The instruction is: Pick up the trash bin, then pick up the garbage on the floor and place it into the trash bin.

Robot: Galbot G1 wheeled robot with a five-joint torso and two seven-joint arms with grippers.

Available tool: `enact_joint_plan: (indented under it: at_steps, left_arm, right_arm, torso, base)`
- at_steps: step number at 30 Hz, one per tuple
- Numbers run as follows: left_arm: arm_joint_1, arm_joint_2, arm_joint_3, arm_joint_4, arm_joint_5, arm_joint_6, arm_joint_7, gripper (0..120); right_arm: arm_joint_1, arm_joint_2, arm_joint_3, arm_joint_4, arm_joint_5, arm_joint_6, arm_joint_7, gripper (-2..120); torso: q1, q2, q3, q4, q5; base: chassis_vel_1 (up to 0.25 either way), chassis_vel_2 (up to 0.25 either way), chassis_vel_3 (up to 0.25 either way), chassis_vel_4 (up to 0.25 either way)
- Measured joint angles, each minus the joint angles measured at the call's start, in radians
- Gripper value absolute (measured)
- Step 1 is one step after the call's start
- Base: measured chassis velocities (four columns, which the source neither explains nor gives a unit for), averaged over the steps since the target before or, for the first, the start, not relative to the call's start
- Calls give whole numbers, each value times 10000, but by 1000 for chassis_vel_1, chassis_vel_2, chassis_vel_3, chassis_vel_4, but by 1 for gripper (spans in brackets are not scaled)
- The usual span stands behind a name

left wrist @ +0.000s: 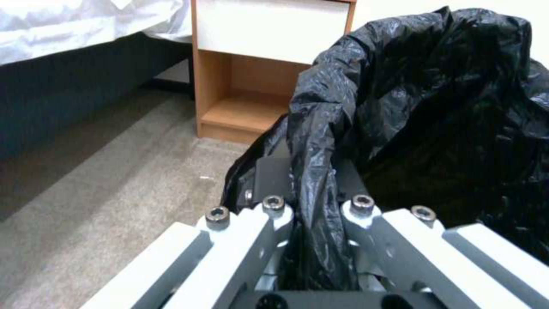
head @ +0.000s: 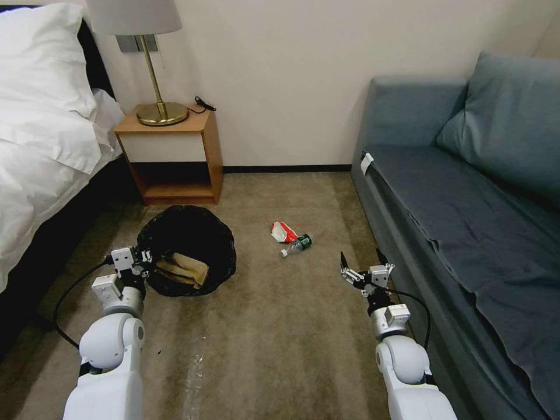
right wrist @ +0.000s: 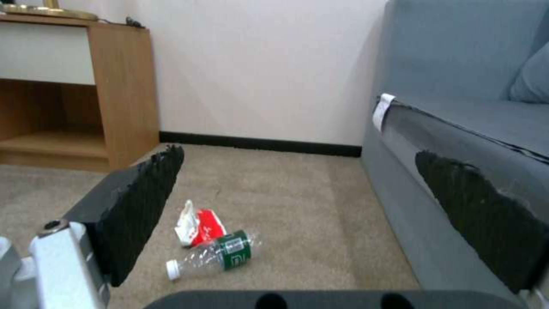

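Head view, lower left: the left gripper (head: 142, 258) is pressed together on the left rim of the trash bin (head: 189, 233), pinching the black bag folded over that rim. In the left wrist view the fingers (left wrist: 273, 180) clamp a fold of crinkled black plastic between them, and the trash bin (left wrist: 435, 107) fills the right half of the frame. A crumpled brown paper bag (head: 184, 269) lies inside the bin, toward its near side.

Lower right: the right gripper (head: 363, 259) hangs over bare carpet (head: 280, 344) just beside the grey sofa (head: 466, 192), its fingers spread wide with nothing between them. The right wrist view shows the two dark pads (right wrist: 143, 193) well apart.

Centre of the frame: a clear bottle (head: 296, 245) with a green label lies on its side, touching a crushed red-and-white packet (head: 283, 231). Both lie on the carpet between the bin and the sofa, beyond the right gripper; the bottle (right wrist: 214, 255) and packet (right wrist: 197, 223) appear between the spread pads.

Upper left: a wooden nightstand (head: 172, 154) carrying a brass lamp (head: 154, 70) stands against the wall, beside the bed (head: 41, 128).
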Motion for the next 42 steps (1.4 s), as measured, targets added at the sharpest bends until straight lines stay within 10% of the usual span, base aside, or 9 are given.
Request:
enact_joint_plan:
  at_steps: [42]
  left_arm:
    - [-6, 16, -109, 21, 40, 24, -5, 4]
  right_arm:
    - [92, -89, -122, -221, 18, 45, -48, 100]
  torso:
    - [0, 0, 0, 0, -1]
  base:
    - [-79, 78, 83, -81]
